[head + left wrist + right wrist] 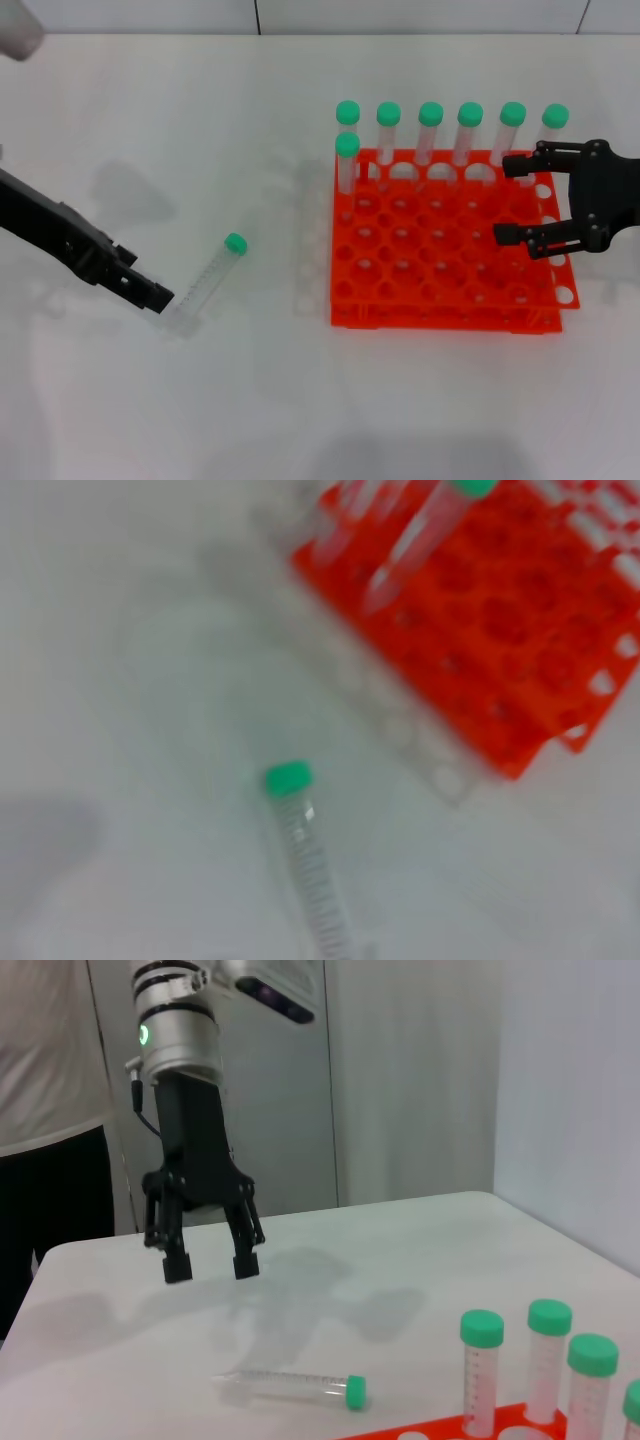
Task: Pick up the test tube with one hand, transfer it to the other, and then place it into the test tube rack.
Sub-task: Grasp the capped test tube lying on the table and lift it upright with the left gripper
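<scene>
1. A white table holds one loose test tube, lying flat on its side toward the left half, green cap pointing to the far edge.
2. The left gripper hangs above the tube's clear closed end, fingers spread apart and holding nothing — the tube lies untouched below it.
3. The right gripper hovers over the right side of the orange test tube rack, fingers apart, empty.
4. The rack sits right of the tabletop's centre. Seven capped tubes stand in it: six along its far row, one more in the left corner just in front.
5. Risk, as a judgement: the tube is round and smooth, so a pinch closing off-centre could roll it away or squirt it out.
6. A grasp at the very tip may let the capped end sag — making the handover awkward.
7. Count: one loose tube, seven racked, one rack, two grippers.
</scene>
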Tool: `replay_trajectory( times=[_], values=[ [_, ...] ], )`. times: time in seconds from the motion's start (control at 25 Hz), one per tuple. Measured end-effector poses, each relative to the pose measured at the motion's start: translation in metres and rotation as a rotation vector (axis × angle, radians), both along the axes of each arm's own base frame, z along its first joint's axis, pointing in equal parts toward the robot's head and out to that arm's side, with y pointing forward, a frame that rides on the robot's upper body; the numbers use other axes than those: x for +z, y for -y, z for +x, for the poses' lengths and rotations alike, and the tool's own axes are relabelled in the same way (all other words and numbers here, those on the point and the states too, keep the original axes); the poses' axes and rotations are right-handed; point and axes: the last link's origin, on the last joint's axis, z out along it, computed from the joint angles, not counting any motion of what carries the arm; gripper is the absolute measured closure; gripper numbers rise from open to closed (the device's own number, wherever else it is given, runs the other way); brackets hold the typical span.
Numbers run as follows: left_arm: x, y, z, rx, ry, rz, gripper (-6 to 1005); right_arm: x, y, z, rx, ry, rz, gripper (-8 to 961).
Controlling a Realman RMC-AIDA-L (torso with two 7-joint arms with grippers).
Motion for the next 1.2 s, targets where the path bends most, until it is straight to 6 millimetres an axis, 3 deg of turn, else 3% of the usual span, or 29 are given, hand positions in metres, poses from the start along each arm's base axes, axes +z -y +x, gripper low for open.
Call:
replay_trajectory(
  times=[0.28,0.6,1.08,1.2],
  values=[
    [-0.02,-0.011,0.001,0.141,-0.123,0.031,125,-0.003,-0.001,-0.003,0.012,0.003,0.018,84],
    [-0.047,-0.013,-0.001,0.181,-0.207,0.023,124,-0.007,0.0,-0.007,0.027,0.001,0.002,84],
    [-0.066,-0.023,0.003,0.22,-0.257,0.073,125,-0.01,0.002,-0.006,0.036,0.002,0.0,85],
    [-0.072,-0.023,0.007,0.217,-0.273,0.072,179,-0.01,0.003,-0.006,0.037,0.002,0.0,84]
  ],
)
